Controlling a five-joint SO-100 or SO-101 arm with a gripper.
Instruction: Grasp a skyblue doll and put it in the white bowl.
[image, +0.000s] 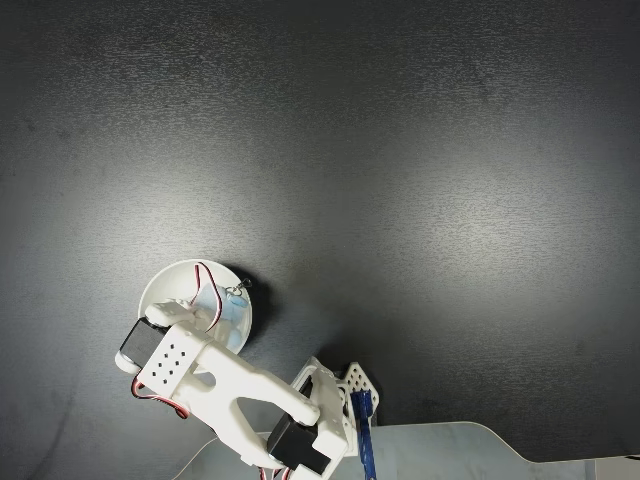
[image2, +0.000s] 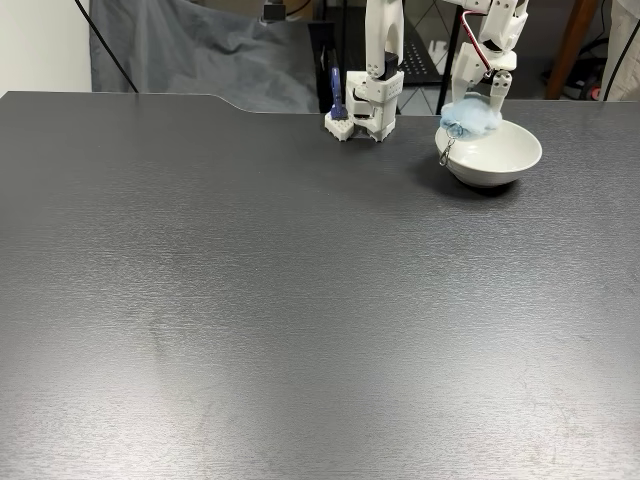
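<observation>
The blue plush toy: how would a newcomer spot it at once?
Find the dark table, then the white bowl near the arm's base at its far edge. The fluffy pale-blue toy sits at the bowl's rim under the gripper, a metal clasp dangling outside.

A lab or hobby workbench set up for robot trials.

A wide dark grey table (image2: 250, 300) with a matt, brushed surface carries a small white 3D-printed arm (image2: 372, 60) with exposed red wiring, its base (image2: 362, 115) clamped at the table's far edge. Behind the arm in a fixed view hang a grey cloth (image2: 190, 55) and black cables (image2: 110, 50), with dark stand legs (image2: 450, 45) and a wooden leg (image2: 580, 40) off to its right. Lighting makes two bright pools on the tabletop.
</observation>
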